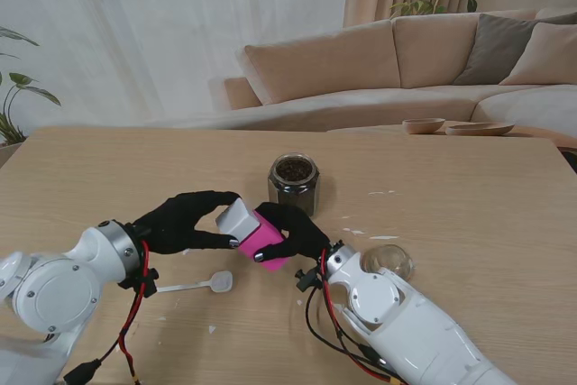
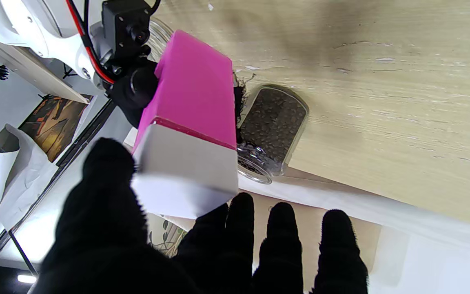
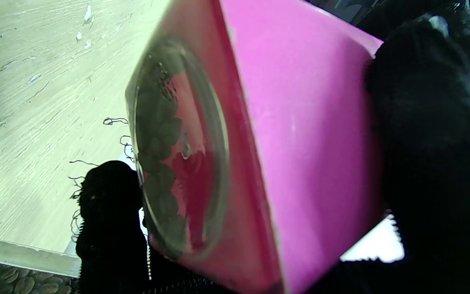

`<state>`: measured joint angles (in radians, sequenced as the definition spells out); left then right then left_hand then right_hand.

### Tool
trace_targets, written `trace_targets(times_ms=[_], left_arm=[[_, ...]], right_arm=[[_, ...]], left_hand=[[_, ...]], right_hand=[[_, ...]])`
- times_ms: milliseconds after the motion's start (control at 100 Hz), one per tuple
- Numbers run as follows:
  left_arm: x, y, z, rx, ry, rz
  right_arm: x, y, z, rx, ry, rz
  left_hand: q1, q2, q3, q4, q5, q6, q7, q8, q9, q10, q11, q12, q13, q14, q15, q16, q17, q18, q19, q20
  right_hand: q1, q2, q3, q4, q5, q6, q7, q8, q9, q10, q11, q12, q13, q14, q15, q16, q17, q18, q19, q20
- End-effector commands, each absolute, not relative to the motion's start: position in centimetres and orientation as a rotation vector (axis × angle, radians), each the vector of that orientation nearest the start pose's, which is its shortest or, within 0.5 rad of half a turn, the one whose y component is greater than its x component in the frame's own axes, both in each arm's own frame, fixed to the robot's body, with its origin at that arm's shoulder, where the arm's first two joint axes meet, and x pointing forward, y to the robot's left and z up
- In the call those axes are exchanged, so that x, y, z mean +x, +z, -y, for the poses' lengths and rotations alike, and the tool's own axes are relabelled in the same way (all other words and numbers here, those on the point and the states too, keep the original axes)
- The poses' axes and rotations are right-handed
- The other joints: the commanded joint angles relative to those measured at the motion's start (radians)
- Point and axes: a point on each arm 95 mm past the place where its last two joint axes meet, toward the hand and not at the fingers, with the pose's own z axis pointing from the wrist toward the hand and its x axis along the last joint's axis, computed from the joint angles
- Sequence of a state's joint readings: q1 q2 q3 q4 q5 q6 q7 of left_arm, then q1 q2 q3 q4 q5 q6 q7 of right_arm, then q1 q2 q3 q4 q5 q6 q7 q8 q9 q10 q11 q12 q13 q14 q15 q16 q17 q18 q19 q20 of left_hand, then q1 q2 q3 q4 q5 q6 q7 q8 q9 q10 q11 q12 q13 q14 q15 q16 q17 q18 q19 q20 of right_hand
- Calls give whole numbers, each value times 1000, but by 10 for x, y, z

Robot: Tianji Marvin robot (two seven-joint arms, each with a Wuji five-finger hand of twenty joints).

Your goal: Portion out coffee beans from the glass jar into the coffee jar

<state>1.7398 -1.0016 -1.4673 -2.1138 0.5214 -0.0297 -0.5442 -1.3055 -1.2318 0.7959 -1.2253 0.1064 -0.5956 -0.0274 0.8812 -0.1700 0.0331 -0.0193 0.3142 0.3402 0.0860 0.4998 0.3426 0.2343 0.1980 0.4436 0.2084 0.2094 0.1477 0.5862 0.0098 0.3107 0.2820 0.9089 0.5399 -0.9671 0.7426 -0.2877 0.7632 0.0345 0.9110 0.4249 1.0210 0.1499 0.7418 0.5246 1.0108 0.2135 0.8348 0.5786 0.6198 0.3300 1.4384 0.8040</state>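
- The glass jar (image 1: 293, 183) stands open on the wooden worktop (image 1: 469, 187), filled with dark coffee beans (image 1: 293, 169), just beyond both hands.
- The coffee jar (image 1: 261, 236) is a pink box-shaped container with a white cap end (image 1: 236, 218); it is held tilted above the worktop, between the two hands.
- The right wrist view shows a round clear window (image 3: 180, 149) in the pink container's end, with a few beans lying against it.
- The right hand (image 1: 293, 230) has its black-gloved fingers (image 3: 108, 220) clamped on the pink body.
- The left hand (image 1: 185, 221) has its thumb and fingers closed on the white cap end.
- A clear glass lid (image 1: 389, 262) lies on the worktop beside the right wrist; a white spoon (image 1: 203, 284) lies nearer to the robot, by the left wrist.
- No label or writing can be read on either container.
- The pink container's far side is hidden by the gloves.
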Motion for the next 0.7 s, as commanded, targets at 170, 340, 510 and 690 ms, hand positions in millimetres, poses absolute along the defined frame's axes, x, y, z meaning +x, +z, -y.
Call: trace_targets(times_ms=[170,340,510,690], left_arm=[[339,-205,11,-1467,-1765,-1818],[340,-204,11,-1437,-1758,-1853],[342,-203,10,-1399,-1754,-1882],[341,-199,3,-1380,-1767,-1893]], right_arm=[[398,-362,-135,-1515,-2174,906],[398,-361,-135,-1514,-2174,904],[399,-362,-135,-1515,-2172,906],[398,-363,-134,-1518,-2170,908]], left_hand=[[206,30,115,44,6,-262,69,22,-55,-127,31,12,-32,-39,-19,3,-16,-26,-2,10],[387,-21,274,51,-95,-527,189,71,-120,-201,35,1,-76,-69,-30,-17,-38,-67,-16,-6],[374,-122,412,10,-175,-579,101,-27,-179,-247,-47,-50,-123,-92,-44,-36,-63,-96,-37,-28],[81,-177,173,18,-181,-372,-124,-359,-227,-219,-176,-108,-177,-86,-64,-65,-101,-97,-62,-46]], right_hand=[[265,210,309,44,126,-236,168,40,67,-106,79,26,61,-46,90,28,3,-12,29,11],[264,210,309,43,126,-236,167,40,67,-108,79,27,61,-47,89,28,4,-12,29,11],[265,209,309,43,126,-234,167,40,67,-107,79,27,61,-47,89,28,4,-13,30,11],[265,210,309,43,126,-235,167,40,66,-106,79,26,61,-47,90,28,4,-13,30,11]])
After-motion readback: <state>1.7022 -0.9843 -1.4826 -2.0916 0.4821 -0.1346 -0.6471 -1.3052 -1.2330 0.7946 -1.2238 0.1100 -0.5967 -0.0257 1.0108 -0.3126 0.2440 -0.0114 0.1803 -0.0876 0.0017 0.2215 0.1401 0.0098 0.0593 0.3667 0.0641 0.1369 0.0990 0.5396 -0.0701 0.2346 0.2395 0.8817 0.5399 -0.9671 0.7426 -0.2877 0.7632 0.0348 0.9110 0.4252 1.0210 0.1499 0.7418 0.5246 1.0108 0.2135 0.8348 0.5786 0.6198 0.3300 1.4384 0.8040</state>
